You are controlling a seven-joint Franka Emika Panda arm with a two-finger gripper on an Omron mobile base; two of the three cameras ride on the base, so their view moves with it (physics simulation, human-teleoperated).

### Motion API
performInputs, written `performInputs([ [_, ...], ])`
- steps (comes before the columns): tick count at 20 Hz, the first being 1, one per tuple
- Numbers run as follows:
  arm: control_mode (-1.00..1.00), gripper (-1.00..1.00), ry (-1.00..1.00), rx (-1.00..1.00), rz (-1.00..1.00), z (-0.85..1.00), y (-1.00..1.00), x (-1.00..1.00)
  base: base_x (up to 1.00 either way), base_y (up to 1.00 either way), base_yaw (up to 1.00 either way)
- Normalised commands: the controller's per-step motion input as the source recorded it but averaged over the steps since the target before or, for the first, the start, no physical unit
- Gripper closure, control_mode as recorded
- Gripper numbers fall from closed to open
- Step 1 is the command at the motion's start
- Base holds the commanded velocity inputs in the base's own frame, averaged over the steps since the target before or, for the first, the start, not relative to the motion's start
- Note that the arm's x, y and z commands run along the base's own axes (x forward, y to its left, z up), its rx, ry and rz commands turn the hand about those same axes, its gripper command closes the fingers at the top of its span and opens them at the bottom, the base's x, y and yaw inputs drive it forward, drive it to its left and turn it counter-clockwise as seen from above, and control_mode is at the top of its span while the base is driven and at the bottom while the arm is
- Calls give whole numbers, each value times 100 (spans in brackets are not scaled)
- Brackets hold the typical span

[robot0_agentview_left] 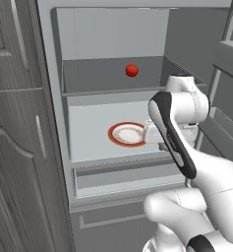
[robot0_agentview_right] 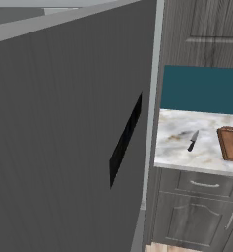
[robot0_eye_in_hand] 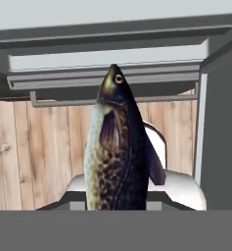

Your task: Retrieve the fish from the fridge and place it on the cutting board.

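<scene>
The fish [robot0_eye_in_hand: 118, 147] fills the middle of the hand view, head up, dark speckled body and pale belly, rising from where my fingers close. My gripper [robot0_agentview_left: 153, 132] is just in front of the open fridge [robot0_agentview_left: 113, 44], and is shut on the fish; the fingertips show on either side of its body. In the left base view my forearm covers the fish. The reddish-brown cutting board [robot0_agentview_right: 230, 143] lies on the marble counter [robot0_agentview_right: 172, 147] at the far right.
A red tomato [robot0_agentview_left: 131, 70] sits on the upper shelf, and a red-rimmed white plate [robot0_agentview_left: 127, 134] on the middle one. The fridge door [robot0_agentview_right: 64, 128] blocks most of the right base view. A black-handled knife [robot0_agentview_right: 192, 141] lies left of the board.
</scene>
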Motion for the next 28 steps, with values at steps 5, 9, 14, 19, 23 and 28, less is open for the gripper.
performInputs([
  [5, -100, 100, 1, 0, 0, 11, -6, -47, 0, 0, 0],
  [9, -100, 100, 0, 0, 0, 5, -1, -31, 0, 0, 0],
  [14, -100, 100, 0, 0, 0, 0, -1, -25, 0, 0, 0],
  [19, -100, 100, 1, -1, 0, 4, -3, -20, 0, 0, 0],
  [23, -100, 100, 2, -1, 0, 0, 0, -1, 0, 0, 0],
  [28, -100, 100, 0, -4, 0, 0, 0, 0, 0, 0, 0],
])
